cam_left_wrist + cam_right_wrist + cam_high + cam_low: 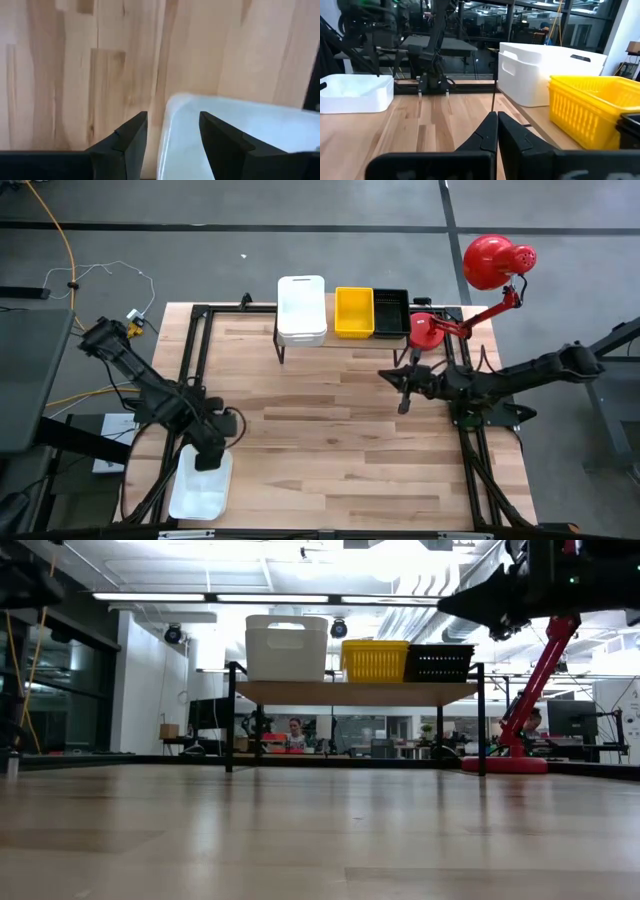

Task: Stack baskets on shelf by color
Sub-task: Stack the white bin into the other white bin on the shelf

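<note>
So my left gripper (170, 140) is over the table's (340, 430) near left corner, fingers part open above the rim of a loose white basket (200, 488). My right gripper (404, 404) hangs over the right side with fingers pressed together, holding nothing. The shelf (345, 340) by the far edge carries the white stack (301, 309), a yellow basket (354, 312) and a black basket (391, 312) in a row.
</note>
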Robot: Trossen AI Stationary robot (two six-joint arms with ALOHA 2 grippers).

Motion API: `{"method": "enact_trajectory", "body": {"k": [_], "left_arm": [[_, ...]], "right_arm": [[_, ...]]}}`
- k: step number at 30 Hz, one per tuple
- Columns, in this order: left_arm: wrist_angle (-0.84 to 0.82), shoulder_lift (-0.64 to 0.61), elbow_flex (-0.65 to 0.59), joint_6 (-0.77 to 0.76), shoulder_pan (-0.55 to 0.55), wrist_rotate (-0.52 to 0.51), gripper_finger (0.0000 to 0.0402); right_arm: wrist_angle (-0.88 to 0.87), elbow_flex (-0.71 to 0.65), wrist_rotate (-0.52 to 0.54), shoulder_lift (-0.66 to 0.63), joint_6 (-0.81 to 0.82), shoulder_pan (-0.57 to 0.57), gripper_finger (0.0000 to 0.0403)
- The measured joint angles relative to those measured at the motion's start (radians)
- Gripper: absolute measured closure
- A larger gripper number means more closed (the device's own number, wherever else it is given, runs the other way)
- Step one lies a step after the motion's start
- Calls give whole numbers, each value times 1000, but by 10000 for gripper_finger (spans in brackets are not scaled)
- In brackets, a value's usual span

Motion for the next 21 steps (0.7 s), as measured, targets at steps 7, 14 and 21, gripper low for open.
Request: {"method": "enact_trajectory", "body": {"k": [7,14,21], "left_arm": [[-8,40,0,-94,-109,-13,236],[-14,113,0,-63,-153,-90,236],[-14,182,0,-35,-153,-105,236]], "right_arm": [[-1,36,0,58,-16,0,403],[-7,36,0,69,-20,-1,403],[-16,36,0,69,-20,-1,403]]}}
